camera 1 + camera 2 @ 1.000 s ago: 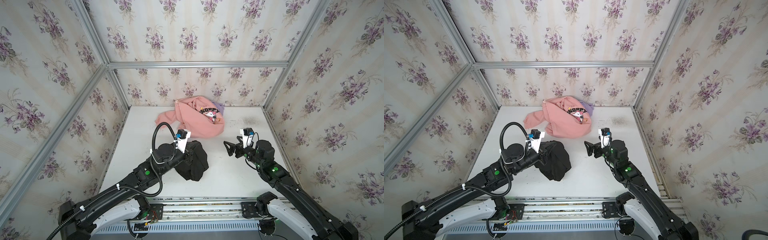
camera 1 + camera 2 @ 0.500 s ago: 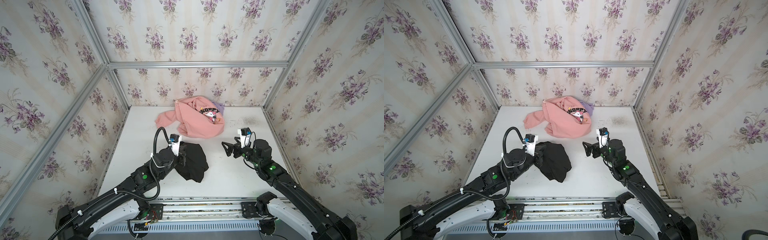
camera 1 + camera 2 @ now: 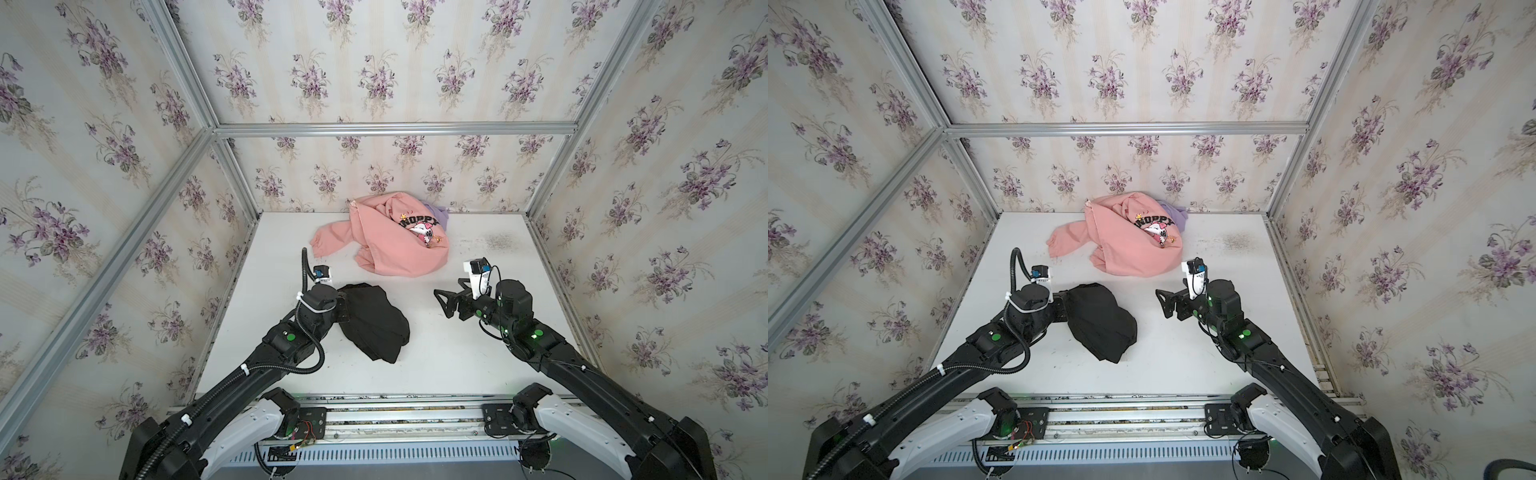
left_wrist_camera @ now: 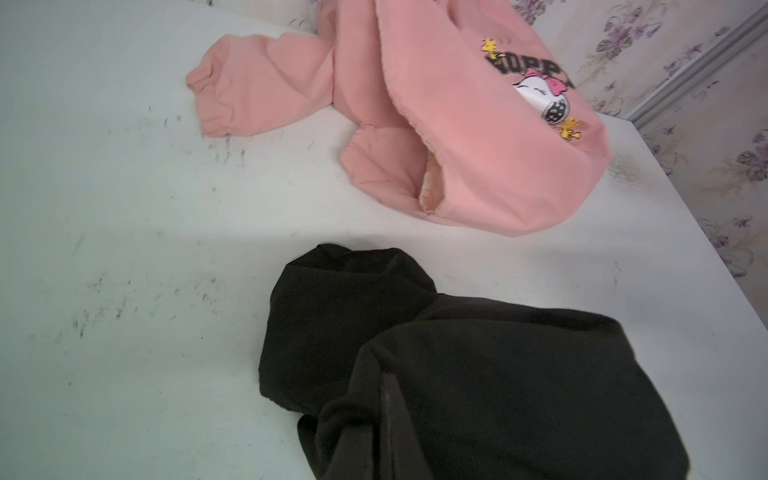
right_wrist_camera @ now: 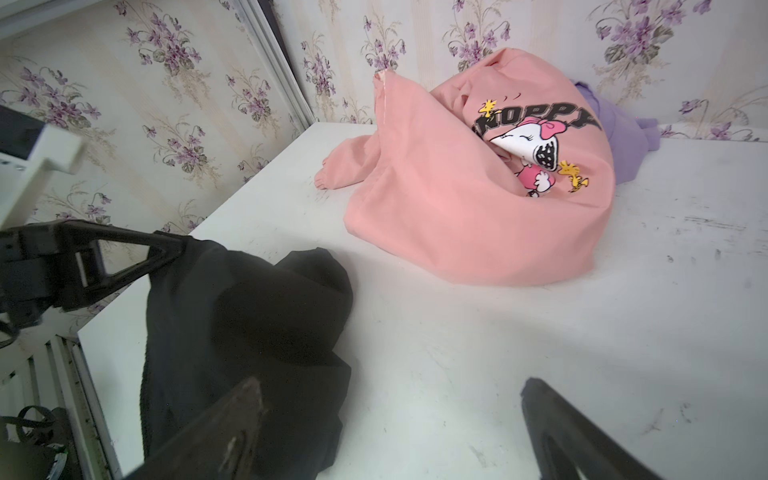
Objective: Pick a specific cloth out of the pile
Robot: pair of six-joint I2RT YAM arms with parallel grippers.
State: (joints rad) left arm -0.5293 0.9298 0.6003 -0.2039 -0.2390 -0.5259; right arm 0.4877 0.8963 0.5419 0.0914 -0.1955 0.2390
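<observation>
Jaws: left gripper (image 5: 180, 246) clamped on edge of black cloth (image 3: 376, 322); right gripper (image 3: 441, 304) parted wide. Long axis of black cloth runs 11 to 5 o'clock, apart from pile (image 3: 395, 249) at 12 o'clock.

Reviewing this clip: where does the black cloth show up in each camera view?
In a top view: black cloth, left of centre.
In a top view: same spot, left of centre.
Left wrist: close foreground.
Right wrist: near foreground.
Shared landmark: pink sweatshirt lying behind it.
</observation>
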